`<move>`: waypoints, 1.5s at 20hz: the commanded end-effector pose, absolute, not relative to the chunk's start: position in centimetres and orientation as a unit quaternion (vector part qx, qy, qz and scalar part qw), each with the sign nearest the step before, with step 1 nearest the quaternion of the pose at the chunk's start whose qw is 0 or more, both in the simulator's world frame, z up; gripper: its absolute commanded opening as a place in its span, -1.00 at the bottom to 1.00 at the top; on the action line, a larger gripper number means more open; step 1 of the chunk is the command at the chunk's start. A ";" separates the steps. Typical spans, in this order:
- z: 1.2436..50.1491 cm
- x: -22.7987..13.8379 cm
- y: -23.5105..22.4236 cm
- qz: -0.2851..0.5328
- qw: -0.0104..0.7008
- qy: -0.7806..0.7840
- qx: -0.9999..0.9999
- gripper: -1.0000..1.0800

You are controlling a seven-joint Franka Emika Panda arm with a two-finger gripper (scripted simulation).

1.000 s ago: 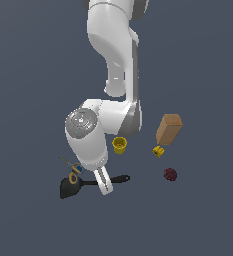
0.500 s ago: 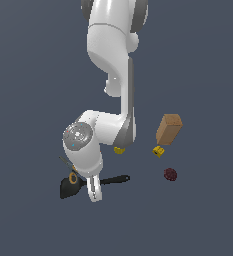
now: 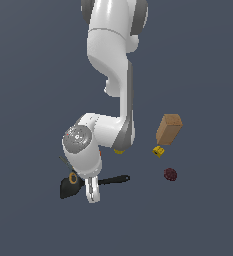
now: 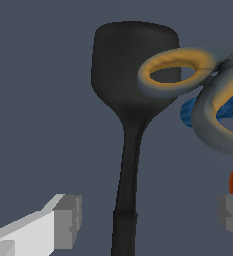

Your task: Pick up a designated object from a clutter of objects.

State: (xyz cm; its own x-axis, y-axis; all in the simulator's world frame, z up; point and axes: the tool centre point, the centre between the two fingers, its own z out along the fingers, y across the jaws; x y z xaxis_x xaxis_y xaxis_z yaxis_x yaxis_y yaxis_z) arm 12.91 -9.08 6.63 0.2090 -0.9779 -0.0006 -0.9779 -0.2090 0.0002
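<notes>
Black spatula (image 4: 129,125) between parted hand (image 4: 150,220)

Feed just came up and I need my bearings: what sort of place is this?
Probably a simulated test scene, not a real room: a featureless grey floor, flat-shaded renders, and loose clutter such as the black spatula, scissors and tan box.

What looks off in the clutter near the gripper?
The scissors lie with one orange-lined handle loop over the black spatula's blade edge, so the two overlap. The open gripper straddles the spatula's handle lower down, away from the loops. Nothing looks damaged or spilled; the tan box stands tilted.
</notes>
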 end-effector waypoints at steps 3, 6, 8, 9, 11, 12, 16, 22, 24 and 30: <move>5.4 12.9 -9.1 0.000 0.000 0.629 -0.777 0.92; 3.8 12.8 -9.1 0.000 0.000 0.630 -0.777 0.92; 2.8 12.8 -9.1 0.000 0.000 0.630 -0.776 0.92; 2.4 12.8 -9.1 0.000 0.000 0.631 -0.776 0.92; 1.9 12.8 -9.1 0.000 0.000 0.631 -0.776 0.92; 1.8 12.8 -9.1 0.000 0.000 0.631 -0.776 0.92; 1.7 12.9 -9.1 0.000 0.000 0.631 -0.776 -1.00; 1.7 12.9 -9.1 0.000 0.000 0.631 -0.776 -1.00; 1.7 12.9 -9.1 0.000 0.000 0.631 -0.776 -1.00; 2.5 13.1 -9.1 -0.004 0.003 0.630 -0.776 -1.00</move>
